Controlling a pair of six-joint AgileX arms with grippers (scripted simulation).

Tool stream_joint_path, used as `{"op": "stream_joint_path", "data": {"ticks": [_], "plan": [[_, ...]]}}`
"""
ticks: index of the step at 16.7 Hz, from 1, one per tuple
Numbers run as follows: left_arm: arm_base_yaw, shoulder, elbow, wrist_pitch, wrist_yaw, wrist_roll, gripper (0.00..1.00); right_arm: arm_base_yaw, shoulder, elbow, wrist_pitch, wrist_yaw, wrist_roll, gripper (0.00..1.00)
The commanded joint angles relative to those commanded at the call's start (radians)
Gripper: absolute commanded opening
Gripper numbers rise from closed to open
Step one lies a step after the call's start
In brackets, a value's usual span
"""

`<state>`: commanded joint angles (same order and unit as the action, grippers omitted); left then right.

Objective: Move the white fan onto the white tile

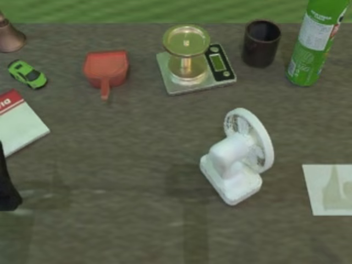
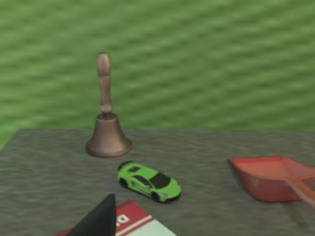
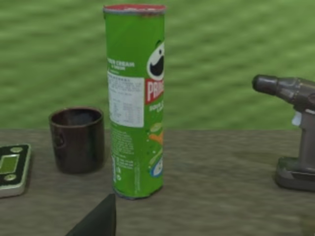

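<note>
Table [image 1: 110, 181]: grey-brown, cluttered along the far edge. White fan [image 1: 237, 157] stands upright right of centre, grille facing right, nothing touching it. White tile [image 1: 328, 188] lies at the right edge, well apart from the fan. Left gripper [image 1: 6, 190] parked at the near left edge; right gripper out of top view. Finger state: cannot tell for either.

Black left arm [image 1: 7, 190], pointed tip

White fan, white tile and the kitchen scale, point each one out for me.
white fan [image 1: 231, 157]: top view, on its boxy motor housing.
white tile [image 1: 319, 187]: top view, on its bare left part.
kitchen scale [image 1: 218, 62]: top view, on its display panel.
</note>
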<state>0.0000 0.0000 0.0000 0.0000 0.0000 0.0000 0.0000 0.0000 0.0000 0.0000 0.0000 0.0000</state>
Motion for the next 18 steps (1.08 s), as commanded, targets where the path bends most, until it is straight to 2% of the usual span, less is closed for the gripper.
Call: {"op": "stream_joint_path", "data": {"ticks": [4, 8, 12, 18], "plan": [[0.000, 0.000, 0.000, 0.000, 0.000, 0.000, 1.00, 0.012, 0.030, 0.029, -0.029, -0.001, -0.001, 1.00], [0.000, 0.000, 0.000, 0.000, 0.000, 0.000, 1.00, 0.074, 0.217, 0.209, -0.191, -0.003, -0.003, 1.00], [0.000, 0.000, 0.000, 0.000, 0.000, 0.000, 1.00, 0.166, 0.554, 0.537, -0.442, 0.000, -0.002, 1.00], [0.000, 0.000, 0.000, 0.000, 0.000, 0.000, 1.00, 0.330, 1.193, 1.146, -0.884, 0.003, 0.006, 1.00]]}}
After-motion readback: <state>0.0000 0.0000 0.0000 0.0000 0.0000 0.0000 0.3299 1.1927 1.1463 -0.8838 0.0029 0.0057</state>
